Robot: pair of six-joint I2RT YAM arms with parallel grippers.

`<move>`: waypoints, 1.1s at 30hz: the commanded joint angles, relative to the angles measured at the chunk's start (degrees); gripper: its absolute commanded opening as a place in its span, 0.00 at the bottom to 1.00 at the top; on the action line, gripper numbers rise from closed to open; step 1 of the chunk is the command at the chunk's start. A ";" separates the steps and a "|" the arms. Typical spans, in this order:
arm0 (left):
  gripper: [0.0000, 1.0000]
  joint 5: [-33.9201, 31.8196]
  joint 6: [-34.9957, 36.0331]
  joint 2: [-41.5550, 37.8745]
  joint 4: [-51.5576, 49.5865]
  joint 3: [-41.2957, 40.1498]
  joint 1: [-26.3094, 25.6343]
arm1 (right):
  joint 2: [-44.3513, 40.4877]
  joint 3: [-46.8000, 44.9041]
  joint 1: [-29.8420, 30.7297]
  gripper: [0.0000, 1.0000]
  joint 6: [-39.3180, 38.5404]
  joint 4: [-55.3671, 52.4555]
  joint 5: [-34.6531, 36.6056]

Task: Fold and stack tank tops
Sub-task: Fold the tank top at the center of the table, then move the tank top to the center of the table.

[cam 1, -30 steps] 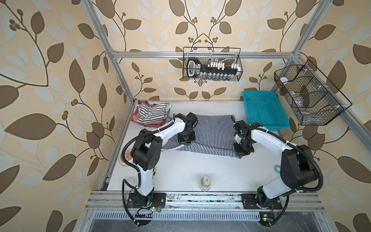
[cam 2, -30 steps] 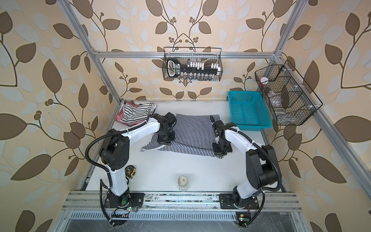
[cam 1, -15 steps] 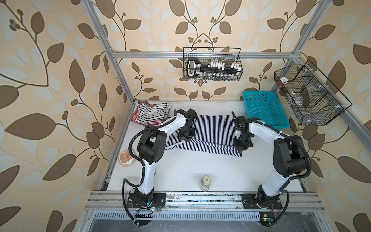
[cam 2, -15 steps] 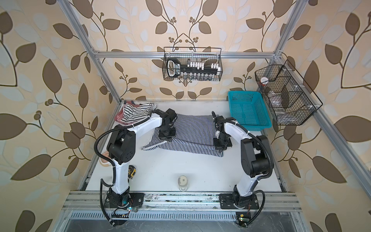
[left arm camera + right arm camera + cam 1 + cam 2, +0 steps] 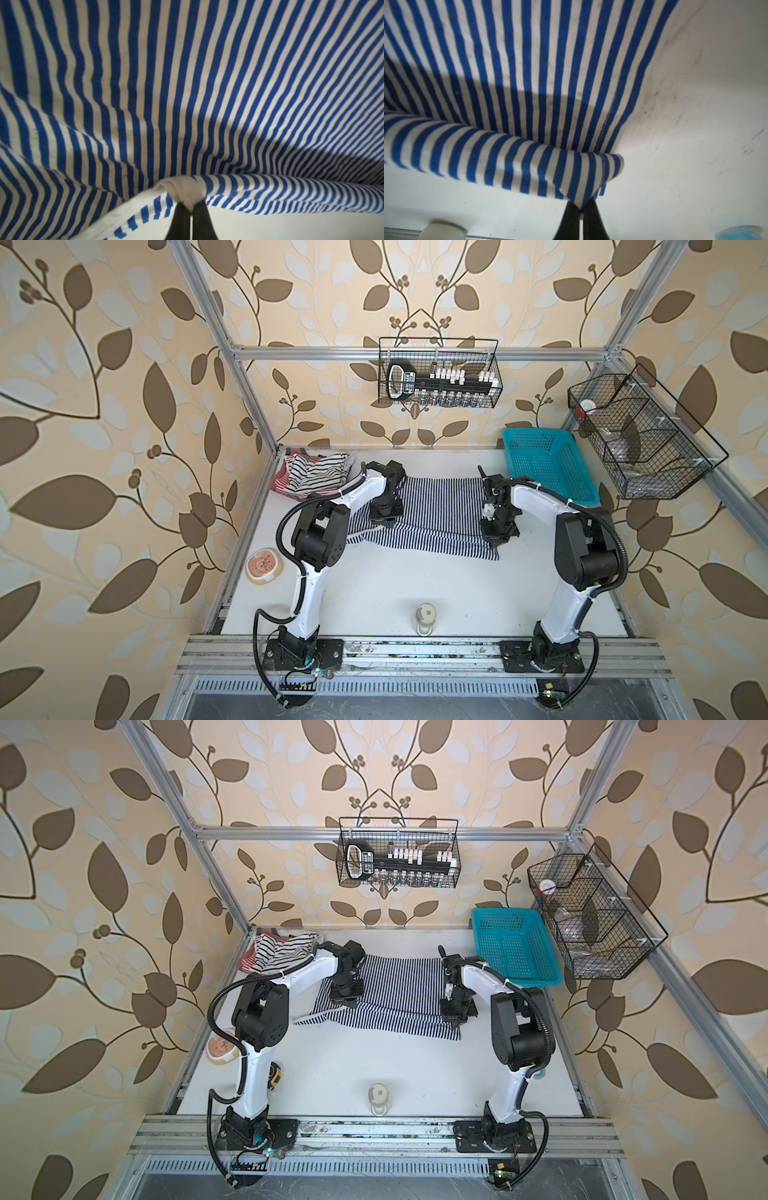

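Note:
The navy-and-white striped tank top point(image 5: 440, 506) point(image 5: 399, 986) lies spread across the back middle of the table, with a fold running along its near part. My left gripper point(image 5: 386, 523) point(image 5: 347, 1003) point(image 5: 191, 207) is shut on its white-edged hem at the left. My right gripper point(image 5: 498, 542) point(image 5: 456, 1024) point(image 5: 581, 209) is shut on a near right corner of the same top. In the back left corner a black-and-white striped tank top point(image 5: 318, 472) point(image 5: 282, 950) lies crumpled on a red-and-white one point(image 5: 281, 486) point(image 5: 245, 965).
A blue plastic basket point(image 5: 544, 472) point(image 5: 513, 948) stands at the back right. Wire baskets hang on the back wall point(image 5: 438, 379) and right wall point(image 5: 640, 448). A small jar point(image 5: 426, 616) stands near the front edge. A bowl point(image 5: 264, 566) sits inside the left rail, and a tape measure point(image 5: 274, 1075) lies by the left arm.
Both arms have drawn their elbows inward and up. The grippers have stayed pinched on the navy striped top at nearly the same spots.

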 commanded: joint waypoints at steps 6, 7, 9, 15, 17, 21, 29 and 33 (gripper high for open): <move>0.09 0.61 0.74 1.81 -3.05 3.68 0.93 | 2.91 4.50 -1.27 0.19 -1.15 -1.20 -0.13; 0.09 0.53 0.61 1.93 -3.05 4.02 1.10 | 2.98 4.94 -1.32 0.20 -1.17 -1.26 -0.13; 0.11 0.22 0.00 1.88 -2.96 4.62 1.70 | 3.11 6.00 -1.61 0.21 -1.05 -1.19 -0.15; 0.17 -0.22 -1.58 1.91 -2.22 6.46 3.89 | 3.03 9.03 -2.73 0.27 -0.34 -0.89 0.48; 0.20 -0.50 -1.87 2.09 -2.08 7.23 4.33 | 2.78 9.80 -3.03 0.27 -0.08 -0.94 1.06; 0.25 -2.04 -2.27 2.12 -2.93 10.07 4.90 | 0.69 10.51 -3.36 0.28 0.51 -0.78 2.19; 0.23 -2.90 -2.91 -6.10 -0.77 2.86 4.60 | -6.19 5.28 0.51 0.27 1.46 3.18 -3.83; 0.20 0.28 -3.74 -8.27 2.92 -4.93 4.35 | -5.91 -0.34 1.77 0.09 3.46 8.59 -8.95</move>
